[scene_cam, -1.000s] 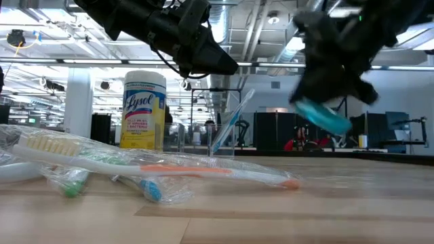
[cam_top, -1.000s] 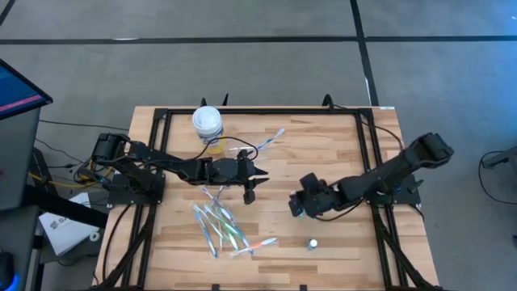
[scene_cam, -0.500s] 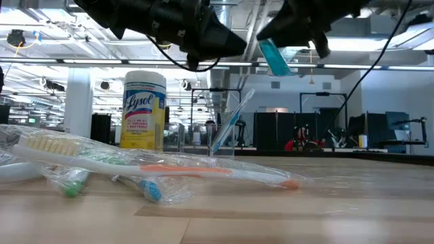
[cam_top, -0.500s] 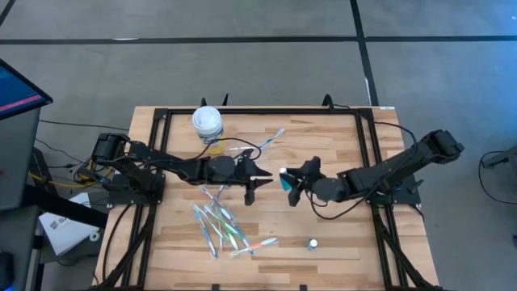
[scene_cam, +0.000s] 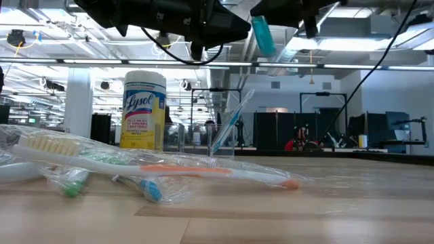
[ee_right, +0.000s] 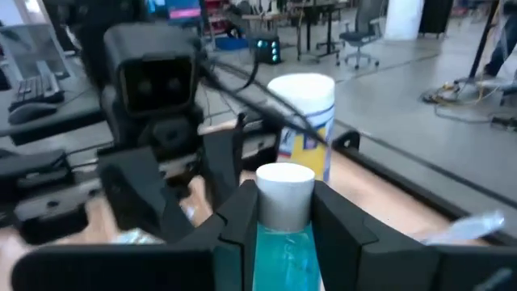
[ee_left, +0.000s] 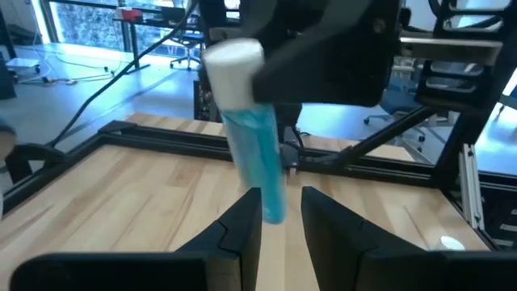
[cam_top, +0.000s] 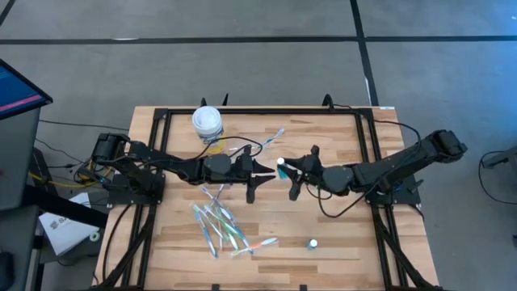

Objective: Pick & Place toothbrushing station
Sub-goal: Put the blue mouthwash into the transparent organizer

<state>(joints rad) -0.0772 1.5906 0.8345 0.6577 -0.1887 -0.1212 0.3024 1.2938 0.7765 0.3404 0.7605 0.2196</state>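
Right end effector (cam_top: 287, 171) is clamped on the blue tube (cam_top: 283, 170), white cap end up. Over the last sec it has swung from low on the right side of the worktop (cam_top: 339, 137) up to mid-worktop, and now sits tip to tip with the left end effector (cam_top: 260, 172). In the left wrist view the tube's (ee_left: 257, 153) tail hangs between the left fingers (ee_left: 242, 226), which stand apart w/ a gap either side, so nothing gripped there yet. Looks like a handover is being set up: the tube is airborne, well above the wood, and the left arm has risen a little.

Other bits: the clear plastic cup (scene_cam: 224, 139) stands far-centre w/ a couple of toothbrushes (cam_top: 272, 139) in or by it; loose wrapped toothbrushes (cam_top: 220, 222) lie scattered near-left. Yellow canister (cam_top: 208, 123) sits far-left. A small white-blue item (cam_top: 312, 242) lies near-right, can't tell what. Main snag: both arms crowded close, and the cup sits right behind them.
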